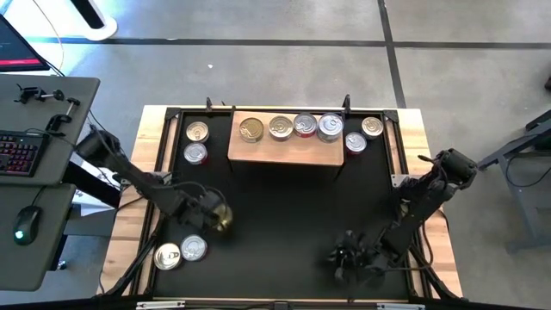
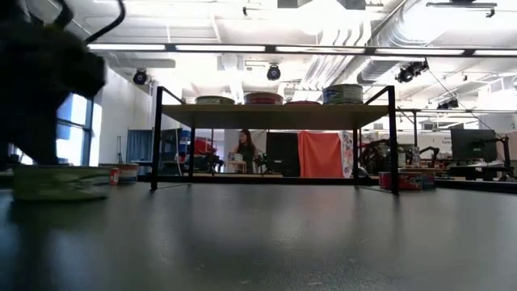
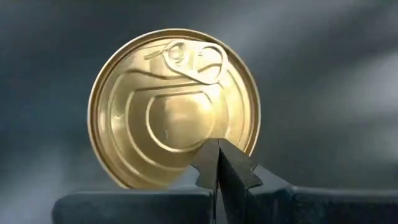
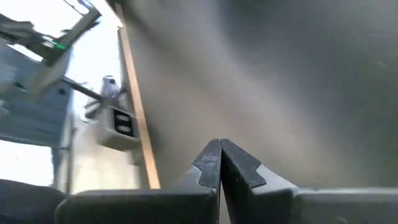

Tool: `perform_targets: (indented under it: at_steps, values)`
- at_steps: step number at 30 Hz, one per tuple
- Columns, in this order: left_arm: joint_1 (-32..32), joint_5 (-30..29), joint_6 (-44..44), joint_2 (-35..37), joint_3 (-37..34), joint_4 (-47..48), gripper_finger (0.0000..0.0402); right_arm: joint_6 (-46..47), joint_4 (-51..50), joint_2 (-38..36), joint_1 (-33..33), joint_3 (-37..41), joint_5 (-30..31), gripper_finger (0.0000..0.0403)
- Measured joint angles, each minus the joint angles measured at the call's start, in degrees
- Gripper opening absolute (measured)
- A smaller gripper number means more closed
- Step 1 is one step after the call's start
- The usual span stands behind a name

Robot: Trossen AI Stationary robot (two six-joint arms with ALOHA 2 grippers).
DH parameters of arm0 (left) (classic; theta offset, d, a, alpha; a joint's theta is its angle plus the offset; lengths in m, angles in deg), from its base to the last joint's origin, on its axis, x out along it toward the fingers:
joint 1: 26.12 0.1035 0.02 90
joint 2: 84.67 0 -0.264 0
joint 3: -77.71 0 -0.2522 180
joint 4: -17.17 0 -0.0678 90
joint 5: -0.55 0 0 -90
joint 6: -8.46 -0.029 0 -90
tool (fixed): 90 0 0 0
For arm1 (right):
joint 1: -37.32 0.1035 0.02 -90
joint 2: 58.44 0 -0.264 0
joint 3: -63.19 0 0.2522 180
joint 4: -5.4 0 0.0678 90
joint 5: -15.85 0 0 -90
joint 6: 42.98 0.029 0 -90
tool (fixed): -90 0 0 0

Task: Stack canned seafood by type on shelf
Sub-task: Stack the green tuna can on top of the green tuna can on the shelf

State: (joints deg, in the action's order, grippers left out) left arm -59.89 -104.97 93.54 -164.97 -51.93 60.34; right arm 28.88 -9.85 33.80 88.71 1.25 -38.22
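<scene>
The wooden shelf (image 1: 288, 148) stands at the far middle of the black mat with several tins on top, such as a gold-lidded one (image 1: 250, 129) and a silver one (image 1: 331, 127). More tins rest on the mat beside it (image 1: 197, 132) (image 1: 355, 142). My left gripper (image 1: 213, 212) (image 3: 217, 148) is shut, pointing down over a gold-lidded tin (image 1: 223, 217) (image 3: 171, 109) at the mat's left. That tin stands flat on the mat (image 2: 60, 182). My right gripper (image 1: 349, 258) (image 4: 219, 147) is shut over bare mat near the front right. My left gripper's shut fingertips (image 3: 225, 163) come from above and stand over the gold lid close to its rim (image 3: 245, 134), on the side away from the pull tab. Whether they touch the lid I cannot tell. The tin sits upright on the mat.
One gold-lidded and one silver-lidded tin (image 1: 167, 256) (image 1: 194, 249) lie near the mat's front left corner. The shelf's black legs (image 2: 154, 137) (image 2: 393, 137) leave an open gap beneath the board. A keyboard and mouse sit on a side desk (image 1: 34, 146) left of the table.
</scene>
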Motion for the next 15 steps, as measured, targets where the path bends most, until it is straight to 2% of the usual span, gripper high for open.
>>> perform_targets:
  at_steps: [5, 9, 13, 15]
  values:
    - [0.18, -5.29, -5.77, -11.43, 3.46, -18.32, 0.0, -4.04, -0.56, 0.0, -1.97, -5.23, -0.11, 0.0]
    - [1.48, -5.69, -15.42, -21.1, 11.06, -29.41, 0.0, -9.44, -2.95, 0.0, -6.16, -10.15, -0.48, 0.0]
    - [2.74, -3.7, -29.41, -26.03, 20.99, -29.09, 0.0, -12.57, -7.46, 0.0, -11.16, -15.01, 0.35, 0.0]
    - [2.88, -3.77, -36.24, -26.19, 25.08, -27.96, 0.0, -12.28, -11.39, 0.0, -13.67, -17.07, -1.66, 0.0]
